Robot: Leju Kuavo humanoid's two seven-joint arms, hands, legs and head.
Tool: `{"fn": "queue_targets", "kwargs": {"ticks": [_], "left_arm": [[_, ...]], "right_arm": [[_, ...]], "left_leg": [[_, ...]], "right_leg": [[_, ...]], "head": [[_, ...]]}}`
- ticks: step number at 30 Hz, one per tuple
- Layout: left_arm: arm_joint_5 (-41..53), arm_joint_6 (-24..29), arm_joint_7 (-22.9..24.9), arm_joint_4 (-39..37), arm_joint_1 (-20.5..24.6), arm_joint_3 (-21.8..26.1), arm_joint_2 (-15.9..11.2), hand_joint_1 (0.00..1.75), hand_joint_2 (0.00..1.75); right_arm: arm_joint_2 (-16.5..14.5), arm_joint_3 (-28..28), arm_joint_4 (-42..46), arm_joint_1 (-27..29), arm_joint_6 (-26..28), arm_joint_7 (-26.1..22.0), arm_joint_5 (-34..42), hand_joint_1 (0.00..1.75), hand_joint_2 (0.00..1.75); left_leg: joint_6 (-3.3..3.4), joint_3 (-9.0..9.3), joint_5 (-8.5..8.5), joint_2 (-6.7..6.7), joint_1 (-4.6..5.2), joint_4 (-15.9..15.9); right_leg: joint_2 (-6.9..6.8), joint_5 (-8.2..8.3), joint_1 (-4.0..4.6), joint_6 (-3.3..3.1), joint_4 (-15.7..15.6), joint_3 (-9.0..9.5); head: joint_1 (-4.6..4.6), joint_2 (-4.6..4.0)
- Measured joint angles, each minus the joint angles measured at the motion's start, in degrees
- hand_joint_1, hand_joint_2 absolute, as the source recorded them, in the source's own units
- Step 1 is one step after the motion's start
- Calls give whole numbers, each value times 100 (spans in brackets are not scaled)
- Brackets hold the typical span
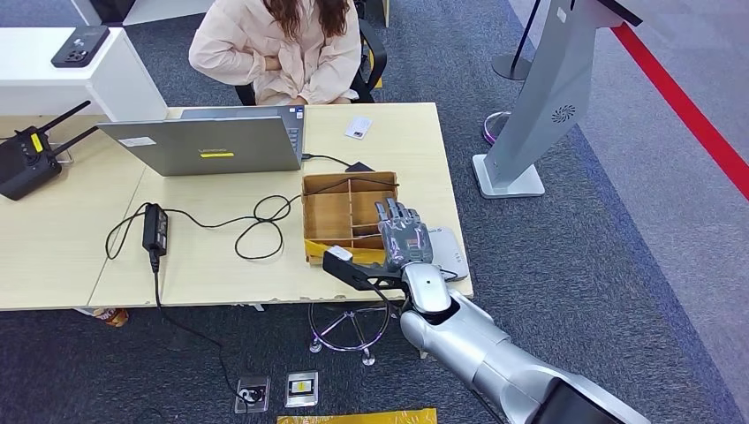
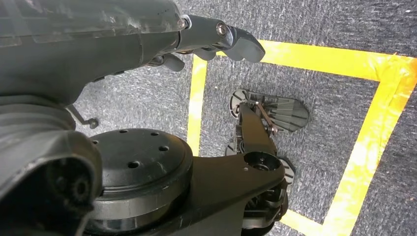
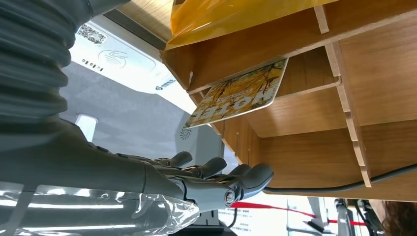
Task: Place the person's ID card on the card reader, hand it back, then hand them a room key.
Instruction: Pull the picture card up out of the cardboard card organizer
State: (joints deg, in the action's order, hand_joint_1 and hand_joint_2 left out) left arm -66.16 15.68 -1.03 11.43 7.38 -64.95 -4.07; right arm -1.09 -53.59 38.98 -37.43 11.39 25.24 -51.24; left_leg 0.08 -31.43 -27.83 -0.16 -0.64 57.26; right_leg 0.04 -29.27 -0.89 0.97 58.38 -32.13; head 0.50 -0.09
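Your robot's right hand [image 1: 404, 235] hangs at lower centre of the head view, fingers stretched out flat and slightly apart, holding nothing, over the near right corner of the wooden divided box [image 1: 329, 215]. In the right wrist view the same hand [image 3: 216, 179] shows its straight fingers [image 3: 255, 174] ranged side by side, close to the box wall [image 3: 305, 157] but not plainly touching it.

A room key card [image 3: 239, 93] with a yellow leafy print leans tilted in a compartment of the box, one edge against a divider. A yellow plastic sheet [image 3: 231, 14] covers the box edge at the top of that view. The white card reader [image 1: 446, 247] lies on the table just right of the box, partly behind the hand; in the wrist view its white face [image 3: 113, 56] sits at upper left.

You see a small white card [image 1: 358, 127], likely the ID card, flat on the light wood table [image 1: 212, 274] at upper centre of the head view, near the far edge and before the seated person [image 1: 283, 49] in a pale jacket. A grey laptop [image 1: 212, 141] stands left of it, its power brick [image 1: 155, 225] and black cable trailing across the table.

Your left hand [image 2: 216, 37] hangs over grey carpet crossed by yellow tape [image 2: 196, 98], fingers nearly straight, gripping nothing.
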Motion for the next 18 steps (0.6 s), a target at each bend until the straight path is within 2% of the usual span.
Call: {"fn": "queue_targets", "kwargs": {"ticks": [3,4,7,8,18], "left_arm": [[1,-12,3,0,0,-1,-5,0,0],[2,-14,4,0,0,0,-7,0,0],[8,-27,13,0,1,-1,-13,0,0],[10,-32,17,0,0,-1,-15,0,0],[26,-34,37,0,-2,-1,-28,0,0]], "right_arm": [[1,1,-11,-1,2,11,-1,0,175],[2,1,-12,-2,2,14,-1,17,175],[2,2,-12,-5,-2,22,-1,148,175],[2,2,-12,-8,-10,25,0,175,175],[2,7,-8,-26,-211,-57,125,175,175]], "left_leg": [[0,0,0,0,0,0],[0,0,0,0,0,0],[0,0,0,0,0,0],[0,0,0,0,0,0],[0,0,0,0,0,0]], "right_leg": [[0,0,0,0,0,0],[0,0,0,0,0,0],[0,0,0,0,0,0],[0,0,0,0,0,0],[0,0,0,0,0,0]], "head": [[0,0],[0,0],[0,0],[0,0],[-1,0]]}}
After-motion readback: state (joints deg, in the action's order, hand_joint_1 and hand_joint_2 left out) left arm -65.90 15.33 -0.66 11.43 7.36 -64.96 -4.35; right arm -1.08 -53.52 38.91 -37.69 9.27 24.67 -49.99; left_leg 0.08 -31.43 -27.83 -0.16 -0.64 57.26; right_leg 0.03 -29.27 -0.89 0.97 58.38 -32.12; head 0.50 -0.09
